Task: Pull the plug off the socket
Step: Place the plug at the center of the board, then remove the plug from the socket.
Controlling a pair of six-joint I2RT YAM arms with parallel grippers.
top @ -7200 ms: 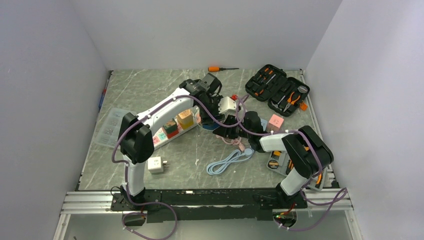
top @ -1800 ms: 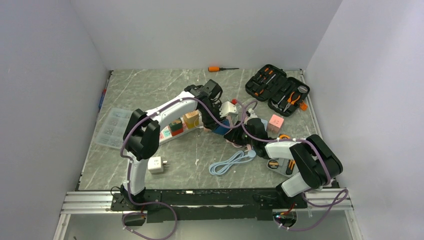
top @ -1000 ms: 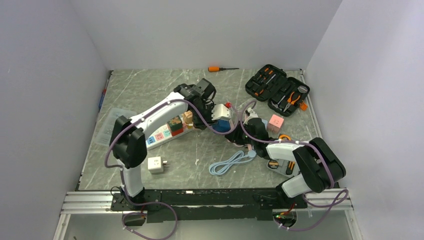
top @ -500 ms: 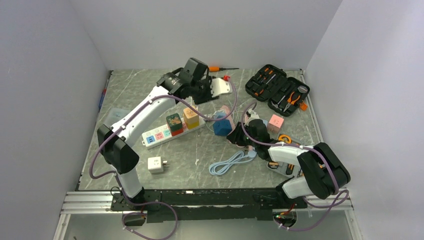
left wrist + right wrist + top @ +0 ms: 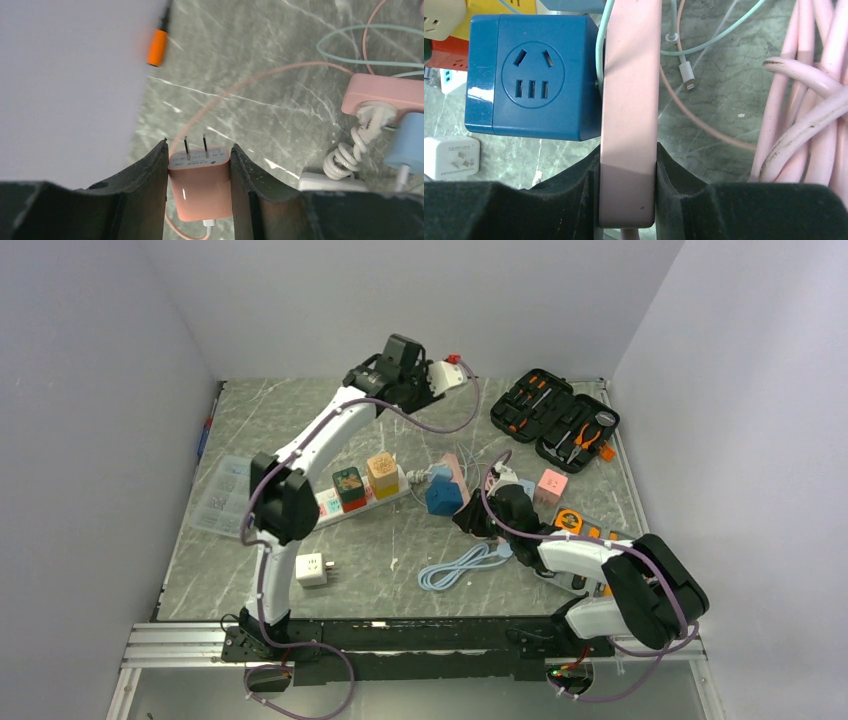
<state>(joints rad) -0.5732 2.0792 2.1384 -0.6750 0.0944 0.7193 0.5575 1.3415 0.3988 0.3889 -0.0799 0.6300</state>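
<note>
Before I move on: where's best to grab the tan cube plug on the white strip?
The tan cube plug stands upright on the white strip, green cube close beside it lengthwise. Probably come straight down and pinch its flat faces across the strip's width.

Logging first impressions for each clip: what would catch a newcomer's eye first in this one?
Up near the back wall, the left gripper clamps a pink plug with its two prongs bare and a pink cable trailing from it. Mid-table, the right gripper pinches the pink power strip, which lies beside a blue cube socket.
</note>
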